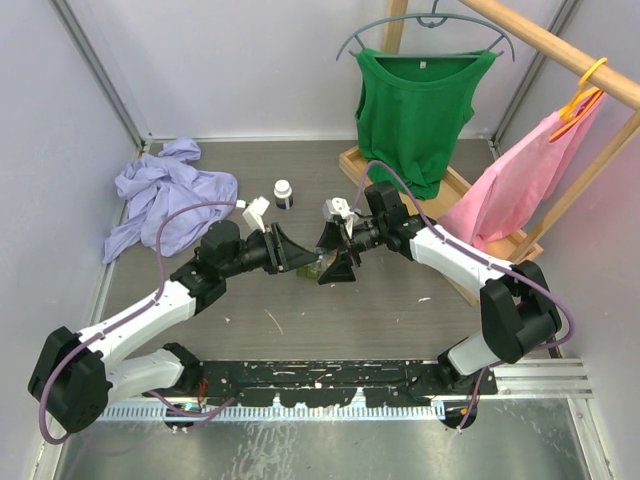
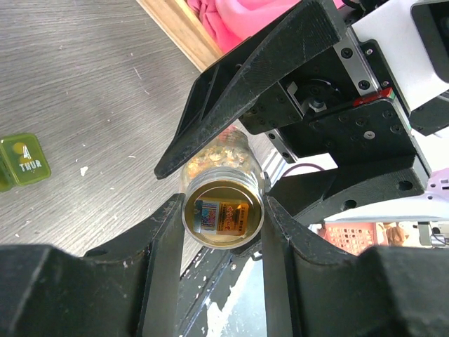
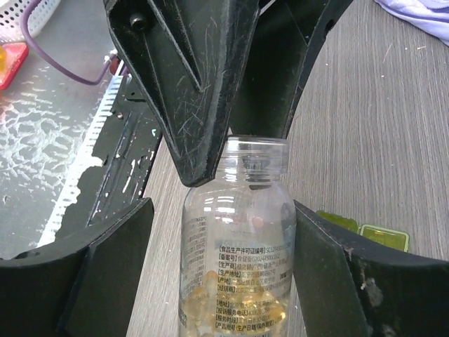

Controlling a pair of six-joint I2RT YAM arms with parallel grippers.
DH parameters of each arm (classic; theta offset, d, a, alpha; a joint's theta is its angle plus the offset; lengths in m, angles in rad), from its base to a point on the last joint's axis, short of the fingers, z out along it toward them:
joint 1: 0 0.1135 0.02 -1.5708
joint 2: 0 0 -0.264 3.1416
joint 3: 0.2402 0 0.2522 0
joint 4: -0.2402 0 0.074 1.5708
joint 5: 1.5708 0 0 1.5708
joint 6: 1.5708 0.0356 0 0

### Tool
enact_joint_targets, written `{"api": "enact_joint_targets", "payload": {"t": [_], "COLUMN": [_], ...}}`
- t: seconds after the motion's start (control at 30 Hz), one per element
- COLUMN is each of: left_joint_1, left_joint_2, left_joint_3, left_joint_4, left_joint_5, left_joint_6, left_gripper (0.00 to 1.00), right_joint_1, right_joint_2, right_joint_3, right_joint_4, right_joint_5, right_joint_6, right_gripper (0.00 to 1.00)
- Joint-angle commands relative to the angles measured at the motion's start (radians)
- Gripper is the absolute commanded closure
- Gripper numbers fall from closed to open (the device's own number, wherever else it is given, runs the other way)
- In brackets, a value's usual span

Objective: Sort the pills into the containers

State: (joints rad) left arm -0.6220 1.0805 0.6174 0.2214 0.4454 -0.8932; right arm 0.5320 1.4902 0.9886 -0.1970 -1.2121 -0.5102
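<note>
Lilac cloth [image 1: 165, 195] heaped at the worktop's [image 1: 380, 310] far-left corner. Left gripper [image 1: 288, 250] — jaws clamped on the clear pill bottle [image 3: 235, 260], up over mid-worktop, mouth uncapped, yellow pills [image 3: 231, 309] at its base end. Olive-green pill case [image 2: 27, 158], THUR printed on it, lies flat on the worktop below, apart from the bottle. Right gripper [image 1: 335, 255] — jaws apart, straddling the bottle body, gap each side.

Olive pill case [image 2: 24, 159] partly beyond left edge
</note>
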Motion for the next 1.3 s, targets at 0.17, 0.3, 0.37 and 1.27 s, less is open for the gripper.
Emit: {"api": "enact_joint_targets", "payload": {"t": [0.17,0.3,0.37,1.27], "left_joint_1": [-0.005,-0.004,-0.005,-0.005], "left_joint_2": [-0.017,-0.017,-0.019,-0.021], "left_joint_3": [-0.001,-0.005,-0.006,-0.022], "left_joint_4": [0.096,0.111,0.114,0.151], "left_joint_5": [-0.013,-0.011,-0.011,-0.028], "left_joint_6": [-0.017,-0.028,-0.031,-0.06], "left_gripper": [1.0,1.0,1.0,1.0], "right_joint_1": [0.002,0.002,0.002,0.002], "right_joint_2": [-0.025,-0.025,-0.025,-0.028], "right_joint_3": [0.008,0.008,0.008,-0.004], "right_joint_4": [0.041,0.042,0.043,0.098], "right_joint_5": [0.01,0.015,0.024,0.064], "right_joint_6": [0.022,0.024,0.024,0.088], "right_gripper": [0.2,0.2,0.2,0.27]}}
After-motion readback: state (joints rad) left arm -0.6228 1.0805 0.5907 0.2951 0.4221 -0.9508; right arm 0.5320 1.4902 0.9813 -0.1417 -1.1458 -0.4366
